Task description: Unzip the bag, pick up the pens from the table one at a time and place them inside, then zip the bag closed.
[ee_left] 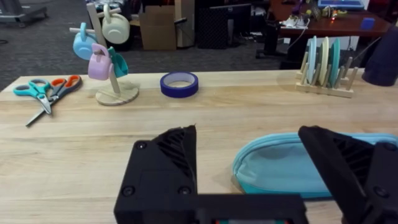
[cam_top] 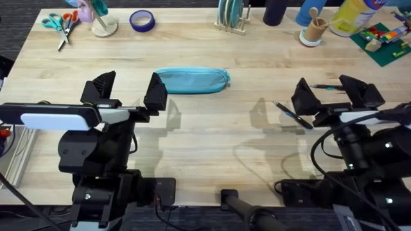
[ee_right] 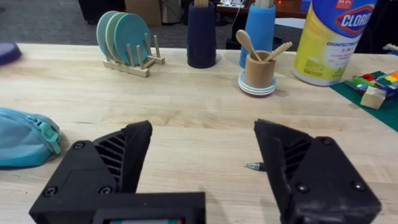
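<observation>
Soft turquoise fabric pencil pouch (cam_top: 192, 80), zipped, long axis left–right, lying mid-table just right of and beyond the left gripper (cam_top: 126, 91) (jaws spread, empty; nearer arm), with the right gripper (cam_top: 335, 94) likewise open near two dark pens (cam_top: 293, 115).

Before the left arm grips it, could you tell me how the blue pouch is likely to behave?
The pouch looks like soft fabric, lying flat, so it will probably sag and fold when lifted. It seems light, so a push would likely slide it across the wooden table. It is unlikely to roll.
</observation>
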`<state>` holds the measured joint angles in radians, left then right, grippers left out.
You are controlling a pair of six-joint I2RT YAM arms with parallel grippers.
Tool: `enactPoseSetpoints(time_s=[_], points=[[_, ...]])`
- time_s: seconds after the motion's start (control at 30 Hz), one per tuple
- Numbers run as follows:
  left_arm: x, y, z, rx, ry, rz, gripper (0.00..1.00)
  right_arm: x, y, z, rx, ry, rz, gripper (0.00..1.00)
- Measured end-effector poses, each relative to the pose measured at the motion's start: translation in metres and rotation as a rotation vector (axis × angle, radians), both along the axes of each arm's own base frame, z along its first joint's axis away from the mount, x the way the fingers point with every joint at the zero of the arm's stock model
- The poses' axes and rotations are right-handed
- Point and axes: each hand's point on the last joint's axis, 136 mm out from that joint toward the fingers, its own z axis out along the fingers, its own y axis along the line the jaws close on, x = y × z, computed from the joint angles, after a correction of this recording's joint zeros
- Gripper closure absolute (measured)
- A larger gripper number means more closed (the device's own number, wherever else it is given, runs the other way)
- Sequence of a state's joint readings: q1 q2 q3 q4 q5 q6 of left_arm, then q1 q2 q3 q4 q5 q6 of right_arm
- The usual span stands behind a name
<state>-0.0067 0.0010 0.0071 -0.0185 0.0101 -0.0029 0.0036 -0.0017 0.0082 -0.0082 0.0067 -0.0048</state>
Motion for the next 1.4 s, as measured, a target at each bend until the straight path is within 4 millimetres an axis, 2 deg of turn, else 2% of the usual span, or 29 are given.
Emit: enactPoseSetpoints(time_s=[0.53,0.73,0.87,0.97,1.17,1.23,1.4], points=[[0.0,0.001,0.0,0.004,-0.001,0.005,0.006,0.0,0.0,0.0,-0.005,-0.002,0.0,0.005],[0.0,0.002,0.01,0.01,-0.037,0.013,0.008,0.0,0.0,0.0,-0.019,0.005,0.002,0.006],[-0.003,0.006,0.014,0.034,-0.012,0.033,0.01,-0.006,0.0,0.002,-0.022,0.069,0.003,0.006],[-0.007,0.007,0.032,0.047,0.002,0.037,0.01,-0.013,0.0,0.018,-0.022,0.117,0.004,0.005],[-0.011,0.007,0.07,0.059,0.067,0.038,0.009,-0.023,0.002,0.074,-0.02,0.18,0.016,0.005],[-0.01,0.006,0.079,0.06,0.105,0.032,0.009,-0.021,0.005,0.09,-0.016,0.21,0.034,0.005],[0.0,0.0,0.093,0.068,0.225,-0.008,0.01,-0.007,0.019,0.115,0.004,0.302,0.111,0.005]])
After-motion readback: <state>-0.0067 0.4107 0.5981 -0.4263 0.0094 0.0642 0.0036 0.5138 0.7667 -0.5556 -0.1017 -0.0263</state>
